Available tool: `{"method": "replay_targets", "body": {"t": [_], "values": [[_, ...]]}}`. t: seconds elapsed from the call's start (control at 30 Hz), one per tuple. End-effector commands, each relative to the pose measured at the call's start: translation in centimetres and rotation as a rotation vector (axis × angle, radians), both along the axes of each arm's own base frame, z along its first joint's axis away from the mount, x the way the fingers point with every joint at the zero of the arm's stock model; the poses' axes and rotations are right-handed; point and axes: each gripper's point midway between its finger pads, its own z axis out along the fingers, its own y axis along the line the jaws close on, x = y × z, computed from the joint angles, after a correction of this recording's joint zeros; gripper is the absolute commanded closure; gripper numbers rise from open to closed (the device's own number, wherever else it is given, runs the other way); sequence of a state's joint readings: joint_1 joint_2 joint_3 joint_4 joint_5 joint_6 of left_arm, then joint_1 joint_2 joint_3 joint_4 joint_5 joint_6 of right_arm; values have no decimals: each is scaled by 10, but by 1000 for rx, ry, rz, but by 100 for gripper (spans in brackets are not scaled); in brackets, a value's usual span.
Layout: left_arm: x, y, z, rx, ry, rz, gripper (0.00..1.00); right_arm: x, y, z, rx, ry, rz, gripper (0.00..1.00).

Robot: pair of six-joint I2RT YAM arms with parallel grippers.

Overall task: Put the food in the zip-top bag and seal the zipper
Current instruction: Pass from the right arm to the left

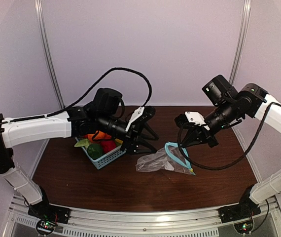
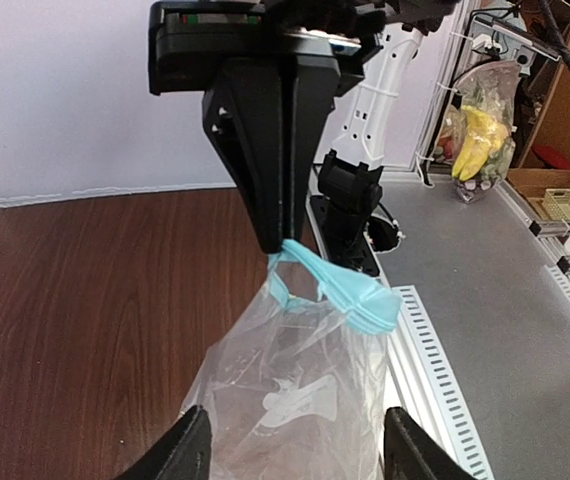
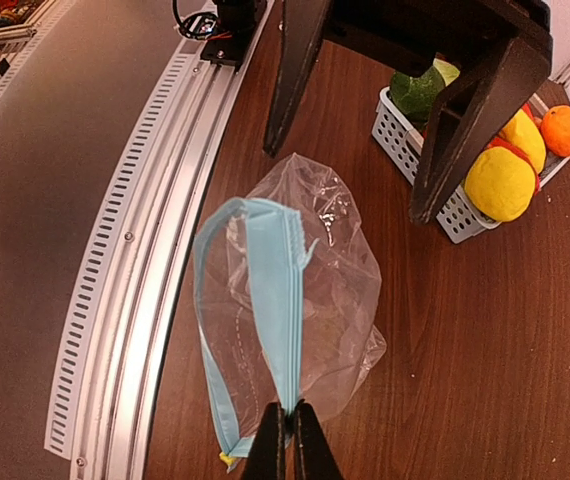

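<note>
Clear crinkly plastic zip-top bag (image 3: pixel 340 270) is mid-counter, between the two arms and just right of the light-blue lattice basket (image 1: pixel 108 159). Its narrow light-blue zipper strip (image 3: pixel 277 290) is bunched and bowed into an open loop, so the mouth is unsealed. The film is wrinkled and see-through, with wood grain showing through it.

Right gripper (image 3: pixel 287 418) has its fingers pinched together on that zipper strip and holds the mouth edge up. The bag body sags below toward the counter. Left gripper (image 2: pixel 298 425) is spread wide and holds nothing. It faces the bag from the basket side, near the basket.

The food is all in the basket, apart from the bag: round yellow toy (image 3: pixel 500 185), small orange toy (image 3: pixel 563 130), green toy (image 3: pixel 415 92), red toy (image 1: pixel 109 145).

The dark brown wood-grain counter (image 1: pixel 106 187) has a perforated silver metal rail (image 1: pixel 145 219) along its near edge, by the arm bases. Pale plain walls (image 1: pixel 145 49) stand behind with thin metal uprights. A black cable (image 1: pixel 135 73) arcs above the left arm. Past the rail, the left wrist view shows a grey surface.
</note>
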State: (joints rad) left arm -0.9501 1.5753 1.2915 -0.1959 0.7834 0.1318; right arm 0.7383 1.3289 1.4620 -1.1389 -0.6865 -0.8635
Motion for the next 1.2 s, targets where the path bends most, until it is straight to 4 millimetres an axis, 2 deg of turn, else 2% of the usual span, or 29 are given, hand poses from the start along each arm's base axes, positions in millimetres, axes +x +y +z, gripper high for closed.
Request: {"method": "replay_targets", "body": {"t": [0.0,0.13,0.33,0.43,0.57,0.63,0.73,0.8,0.9,1.07,1.17], "values": [[-3,-6,-3,8,65,-35,40,4,5,9,42,5,-13,100],[-3,-12,-10,23,68,-32,43,7,8,11,56,6,-16,100],[3,-20,-16,32,74,-22,71,14,10,11,64,5,-36,100],[3,-21,-14,23,76,-22,82,22,10,9,67,1,-70,100],[5,-22,-13,19,81,-6,95,42,10,8,72,-30,-159,100],[8,-22,-12,21,91,17,100,70,7,13,76,-97,-293,85],[24,-26,-13,43,137,122,100,110,-6,28,75,-227,-492,69],[39,-28,-16,77,189,232,100,121,-13,36,74,-271,-554,63],[60,-30,-19,110,278,380,100,115,-11,38,80,-260,-529,63],[86,-36,-29,143,412,557,100,99,3,41,119,-192,-457,77],[93,-39,-30,128,468,600,100,101,5,45,116,-215,-461,77]]}}
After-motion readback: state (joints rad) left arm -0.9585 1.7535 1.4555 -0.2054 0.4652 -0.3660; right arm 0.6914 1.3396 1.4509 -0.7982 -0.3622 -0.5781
